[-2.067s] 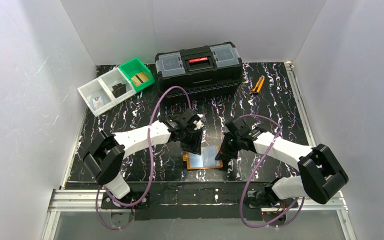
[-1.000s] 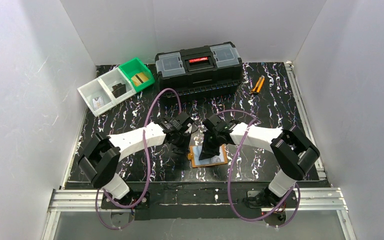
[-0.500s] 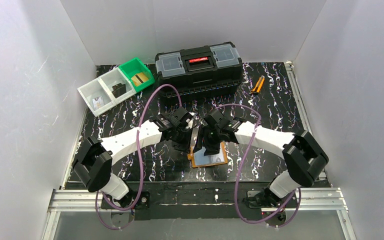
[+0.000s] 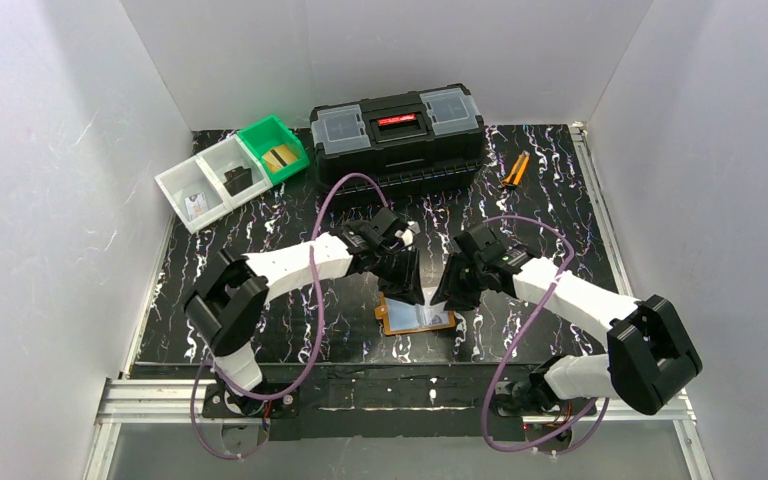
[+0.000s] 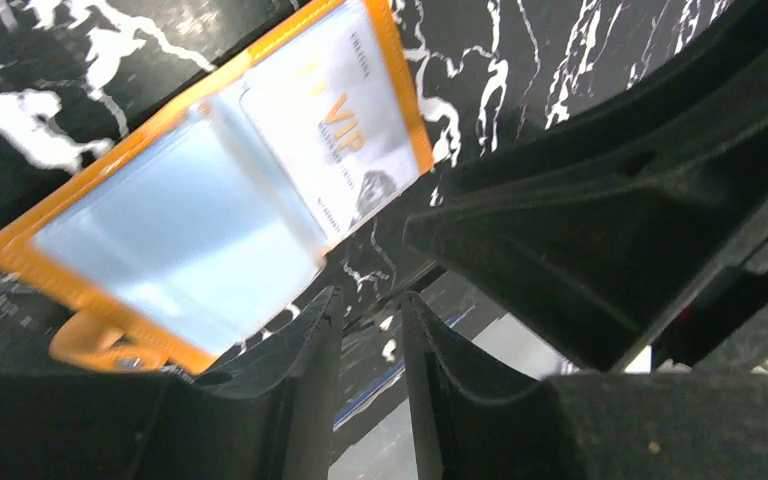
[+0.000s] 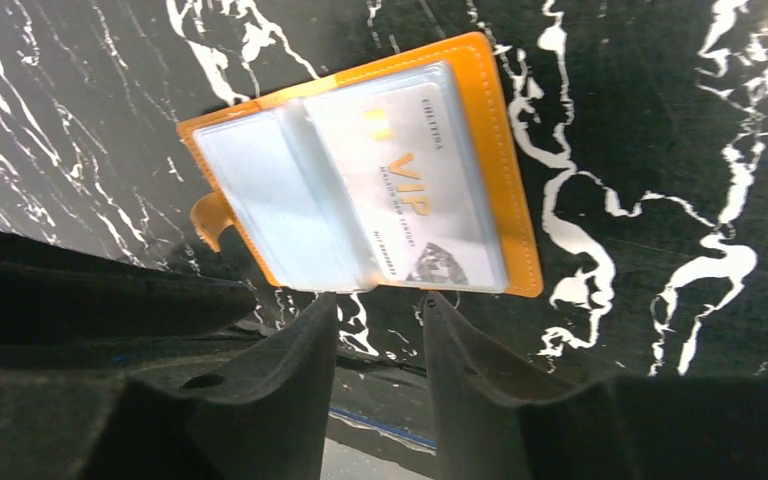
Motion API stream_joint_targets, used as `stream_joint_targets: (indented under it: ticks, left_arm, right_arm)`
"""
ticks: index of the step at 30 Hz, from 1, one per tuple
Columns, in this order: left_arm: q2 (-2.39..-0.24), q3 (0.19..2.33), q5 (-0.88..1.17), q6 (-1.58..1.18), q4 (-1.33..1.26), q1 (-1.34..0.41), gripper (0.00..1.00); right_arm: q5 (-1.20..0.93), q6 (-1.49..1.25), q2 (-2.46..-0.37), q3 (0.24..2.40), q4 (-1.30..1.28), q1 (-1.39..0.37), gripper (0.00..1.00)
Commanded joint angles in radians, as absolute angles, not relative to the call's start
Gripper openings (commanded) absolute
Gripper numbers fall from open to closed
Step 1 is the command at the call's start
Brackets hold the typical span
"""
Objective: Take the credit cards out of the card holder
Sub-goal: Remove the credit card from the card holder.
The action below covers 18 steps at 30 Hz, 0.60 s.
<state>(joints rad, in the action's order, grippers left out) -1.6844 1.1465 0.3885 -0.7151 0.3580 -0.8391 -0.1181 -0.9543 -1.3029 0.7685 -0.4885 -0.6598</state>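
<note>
Card holder: I see the card holder (image 4: pixel 418 318) lying open and flat on the table (image 4: pixel 560 200), close to its near edge, between my two grippers.
Pockets: one clear pocket holds a pale credit card (image 6: pixel 415 195) printed "VIP". The other pocket shows only bluish plastic.
Bins: the green bin (image 4: pixel 273 148) holds a gold-tan card (image 4: pixel 280 157). The white bins (image 4: pixel 205 180) beside it hold a dark card (image 4: pixel 237 180) and a pale one (image 4: pixel 195 205).
Toolbox: the black toolbox (image 4: pixel 397 135) is shut at the far edge, with orange-handled pliers (image 4: pixel 513 170) to its right.
Left gripper: the left gripper (image 5: pixel 365 330) has its fingers a narrow gap apart, gripping nothing, just beside the holder's edge.
Right gripper: the right gripper (image 6: pixel 378 320) is somewhat wider, also gripping nothing, with its tips at the holder's long edge. I cannot tell whether they touch it.
Views: only the wrist cameras show the card's lettering clearly. The top camera shows glare on the plastic.
Room: bare marbled surface lies left and right of the holder. The bins and toolbox are well apart from it.
</note>
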Motion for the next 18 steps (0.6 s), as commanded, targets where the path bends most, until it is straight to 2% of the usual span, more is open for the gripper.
stream_joint_targets:
  ticks: [1,8,18]
  left_arm:
    - [-1.756,1.187,0.470,-0.801,0.245,-0.847,0.28]
    - [-1.843,1.146,0.502,-0.824,0.116,-0.843,0.29]
    - [-1.855,1.095,0.489,-0.797,0.118,-0.815,0.28]
  right_arm:
    - [-0.102,-0.916,-1.280,0.750,-0.516,-0.635,0.41]
    - [-0.100,-0.880,-1.335,0.751,-0.506,-0.626,0.28]
    - [-0.104,-0.855,-1.406,0.762,-0.490,-0.626,0.23]
